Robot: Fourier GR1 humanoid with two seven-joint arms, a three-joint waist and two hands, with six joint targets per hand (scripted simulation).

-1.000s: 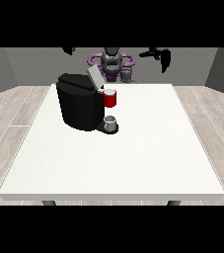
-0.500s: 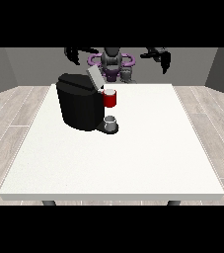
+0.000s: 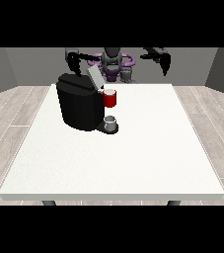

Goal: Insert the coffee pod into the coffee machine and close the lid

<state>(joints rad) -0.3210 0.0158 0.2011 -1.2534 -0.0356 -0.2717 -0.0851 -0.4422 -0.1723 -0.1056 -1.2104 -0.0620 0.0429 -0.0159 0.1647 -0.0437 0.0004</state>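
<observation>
A black coffee machine (image 3: 80, 106) stands on the left half of the white table (image 3: 148, 148). Its grey lid (image 3: 94, 77) is tilted up and open, and a red holder (image 3: 110, 99) juts from its front. Below the holder, a small grey cup (image 3: 111, 120) stands on the machine's base. The hand at the view's left (image 3: 74, 62) hangs above and just behind the machine's top, fingers pointing down and holding nothing. Over the far right edge of the table, the hand at the view's right (image 3: 165, 62) hangs in the air, also holding nothing and far from the machine.
The robot's torso (image 3: 113, 63) stands behind the table's far edge. Bare white tabletop spreads in front of and to the right of the machine. Wooden floor surrounds the table.
Both hands have come down a little from their raised positions. The one at the view's left has drawn nearer the machine's top. Machine, lid and cup have not moved.
</observation>
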